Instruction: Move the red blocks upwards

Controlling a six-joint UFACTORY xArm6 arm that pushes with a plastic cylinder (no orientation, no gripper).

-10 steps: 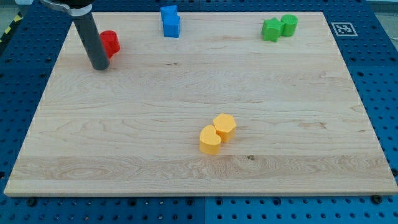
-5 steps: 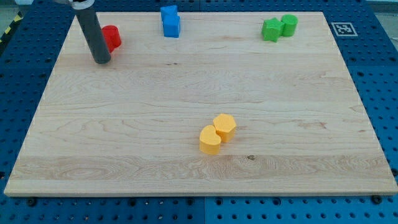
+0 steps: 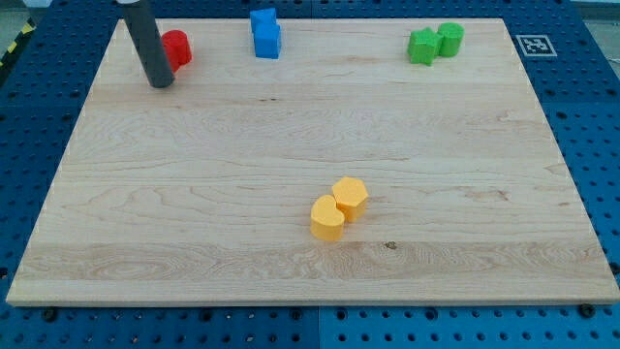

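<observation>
A red block point(image 3: 176, 47) sits near the board's top left; my dark rod hides its left part, so I cannot tell whether a second red block lies behind. My tip point(image 3: 160, 83) rests on the board just below and left of the red block, touching or nearly touching it.
Two blue blocks point(image 3: 265, 33) stand stacked together at the top centre. A green star block point(image 3: 422, 47) and a green cylinder point(image 3: 450, 39) sit at the top right. Two yellow blocks point(image 3: 338, 207) lie touching below the middle. The wooden board point(image 3: 310, 145) ends just above the red block.
My tip has moved toward the view's top, and the red block has slid upward with it, closer to the board's top edge.
</observation>
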